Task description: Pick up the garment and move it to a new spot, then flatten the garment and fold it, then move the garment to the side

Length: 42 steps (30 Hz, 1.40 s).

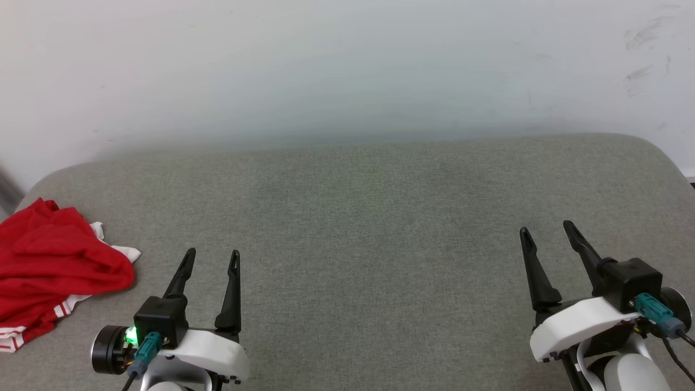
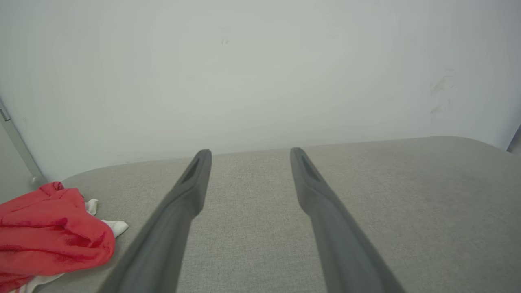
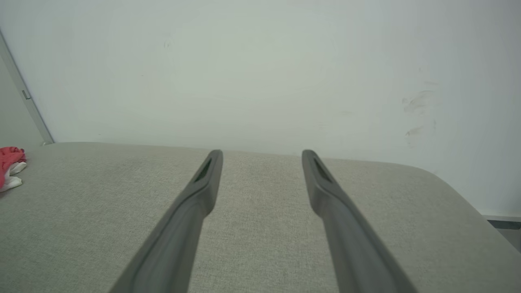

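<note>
Grey cushion [image 1: 347,206] carries the crumpled red jersey [image 1: 54,260] at its left edge — left gripper [image 1: 212,253] and right gripper [image 1: 546,227] both gape empty, so the left should swing over and pinch a thick fold

left gripper [image 1: 212,254]: fingers spread, empty | right gripper [image 1: 547,229]: fingers spread (tilted left), empty

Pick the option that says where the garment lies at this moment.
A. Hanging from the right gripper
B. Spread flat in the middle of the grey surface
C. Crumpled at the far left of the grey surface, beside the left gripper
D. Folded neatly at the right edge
C: the garment lies in a crumpled red and white heap at the left end of the grey surface, apart from the open left gripper; the right gripper holds nothing.
</note>
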Available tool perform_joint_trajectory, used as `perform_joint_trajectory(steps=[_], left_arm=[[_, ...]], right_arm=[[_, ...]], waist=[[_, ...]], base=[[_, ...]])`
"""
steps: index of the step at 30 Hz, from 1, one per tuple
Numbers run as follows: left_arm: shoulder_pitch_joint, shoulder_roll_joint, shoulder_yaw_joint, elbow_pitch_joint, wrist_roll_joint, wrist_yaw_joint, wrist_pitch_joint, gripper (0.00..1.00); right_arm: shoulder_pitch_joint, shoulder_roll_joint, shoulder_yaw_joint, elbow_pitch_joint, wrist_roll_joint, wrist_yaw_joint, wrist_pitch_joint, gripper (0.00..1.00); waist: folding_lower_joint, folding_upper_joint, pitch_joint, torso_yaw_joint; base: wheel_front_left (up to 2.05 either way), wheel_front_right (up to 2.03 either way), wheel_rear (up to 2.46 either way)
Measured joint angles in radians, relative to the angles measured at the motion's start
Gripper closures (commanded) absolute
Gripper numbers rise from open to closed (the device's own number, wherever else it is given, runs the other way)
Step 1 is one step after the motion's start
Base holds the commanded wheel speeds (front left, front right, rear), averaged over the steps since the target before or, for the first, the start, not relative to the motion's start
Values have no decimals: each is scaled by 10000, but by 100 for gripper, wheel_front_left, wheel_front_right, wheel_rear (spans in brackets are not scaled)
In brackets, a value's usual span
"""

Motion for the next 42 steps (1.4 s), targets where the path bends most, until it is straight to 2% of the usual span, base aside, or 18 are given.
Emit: perform_joint_trajectory(steps=[8, 15, 28, 37, 42], left_arm=[[2, -163, 224, -21, 362, 12, -128, 0], [2, -253, 500, 0, 332, 15, -140, 0], [158, -255, 1022, -10, 430, 17, -140, 0], [257, -278, 1231, -27, 552, 33, -140, 0], [274, -265, 1390, -100, 587, 21, -140, 0]], right_arm=[[-3, 48, -27, -2, -502, 0, -125, 0], [-5, 77, 173, -12, -435, 0, -132, 0], [-22, 119, 765, -33, -155, 2, -188, 0], [-54, 146, 777, -86, -125, 2, -207, 0], [-145, 151, 748, -180, -58, 2, -104, 0]], waist=[[0, 0, -43, 272], [0, 0, -36, 900], [-1, 0, -43, 2962], [0, 0, -30, 4522], [-1, 0, 60, 5151]], base=[[0, 0, 0], [0, 0, 0], [0, 0, 0], [0, 0, 0], [0, 0, 0]])
